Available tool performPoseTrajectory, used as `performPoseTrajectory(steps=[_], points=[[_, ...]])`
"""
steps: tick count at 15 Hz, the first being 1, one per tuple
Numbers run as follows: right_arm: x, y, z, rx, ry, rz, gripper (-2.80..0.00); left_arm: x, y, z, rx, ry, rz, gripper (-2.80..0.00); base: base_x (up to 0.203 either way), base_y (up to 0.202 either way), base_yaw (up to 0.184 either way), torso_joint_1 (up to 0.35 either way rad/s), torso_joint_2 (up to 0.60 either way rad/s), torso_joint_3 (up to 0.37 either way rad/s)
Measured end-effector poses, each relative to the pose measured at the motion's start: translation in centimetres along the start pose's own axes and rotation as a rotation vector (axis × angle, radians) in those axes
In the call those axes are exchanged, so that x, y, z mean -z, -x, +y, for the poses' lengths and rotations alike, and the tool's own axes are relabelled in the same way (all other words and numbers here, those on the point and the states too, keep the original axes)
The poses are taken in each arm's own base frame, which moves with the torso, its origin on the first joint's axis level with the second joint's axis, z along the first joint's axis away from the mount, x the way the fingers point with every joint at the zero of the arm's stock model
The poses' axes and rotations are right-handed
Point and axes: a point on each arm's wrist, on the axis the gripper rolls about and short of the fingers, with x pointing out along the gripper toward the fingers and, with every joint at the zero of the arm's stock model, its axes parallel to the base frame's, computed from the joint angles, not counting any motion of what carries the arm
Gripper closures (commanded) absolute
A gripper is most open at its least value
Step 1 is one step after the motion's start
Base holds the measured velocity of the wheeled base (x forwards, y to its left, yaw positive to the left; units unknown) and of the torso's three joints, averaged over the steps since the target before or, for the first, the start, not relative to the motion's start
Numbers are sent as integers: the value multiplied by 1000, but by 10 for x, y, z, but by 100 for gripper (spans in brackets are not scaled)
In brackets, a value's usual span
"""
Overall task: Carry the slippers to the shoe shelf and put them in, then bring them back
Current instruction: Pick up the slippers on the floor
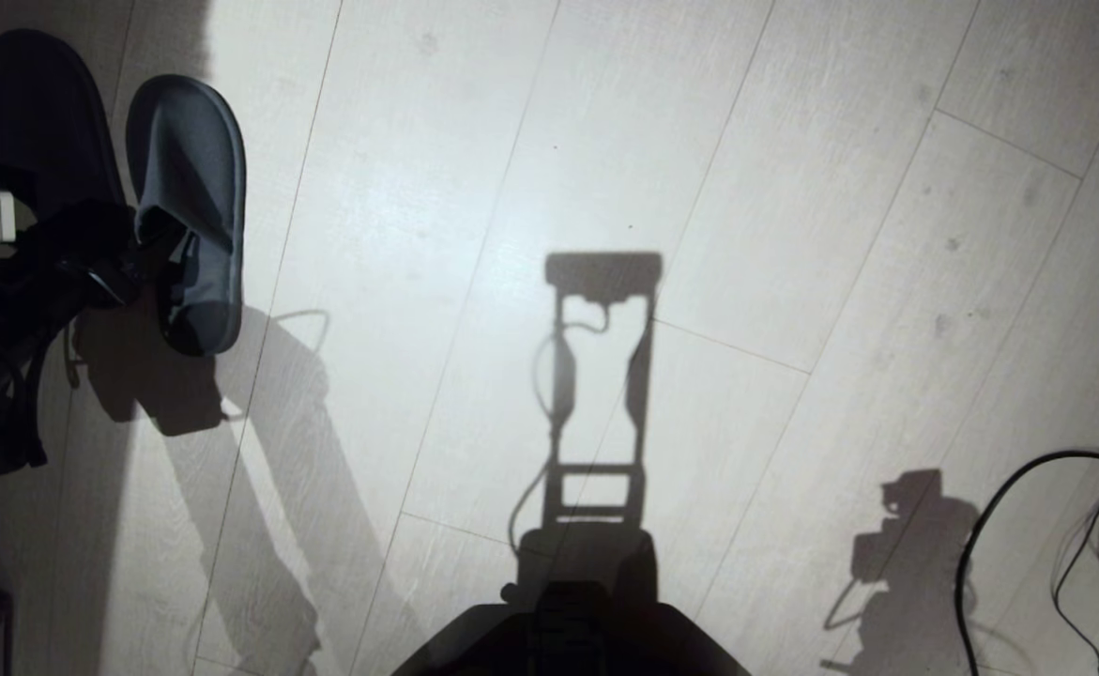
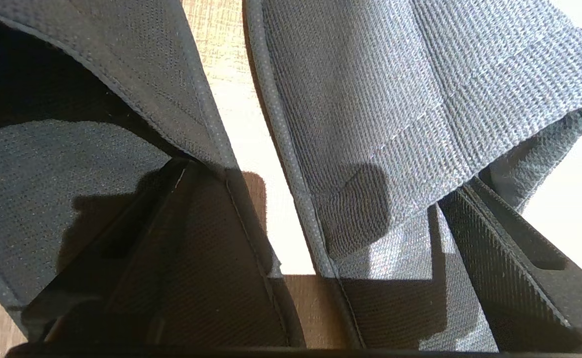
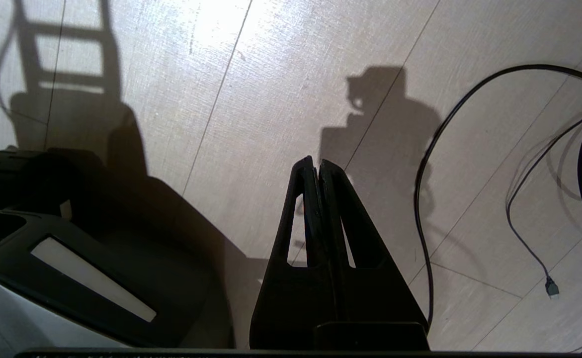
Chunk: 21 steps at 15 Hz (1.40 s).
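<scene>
Dark fabric of the slippers [image 2: 410, 99] fills the left wrist view, with the left gripper [image 2: 315, 238] spread wide and one finger [image 2: 171, 258] pushed into the mouth of one slipper while the other finger [image 2: 509, 258] sits in the mouth of its mate. From the head view the pair [image 1: 183, 207] lies side by side on the pale plank floor [image 1: 605, 141] at the robot's far left, toes pointing away, the left gripper [image 1: 113, 268] low at their open ends. Off to the robot's right, the right gripper [image 3: 317, 171] hangs above bare floor with its fingers pressed together and nothing between them, near loose black cables [image 3: 435, 164].
</scene>
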Motion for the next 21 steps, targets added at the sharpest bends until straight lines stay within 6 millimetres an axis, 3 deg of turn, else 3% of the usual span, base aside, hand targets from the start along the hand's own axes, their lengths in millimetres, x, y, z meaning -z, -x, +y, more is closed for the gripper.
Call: performPoseTrajectory(steps=[1, 14, 21], points=[[0, 0, 0, 0, 0, 0, 0, 1, 0, 0, -1, 1, 2, 0, 0, 0, 0, 0, 0, 0], [0, 0, 0, 0, 0, 0, 0, 4, 6, 3, -11, 8, 25, 0, 0, 0, 0, 0, 0, 0], [0, 0, 0, -1, 0, 0, 0, -30, 12, -3, -15, -10, -13, 0, 0, 0, 0, 0, 0, 0]])
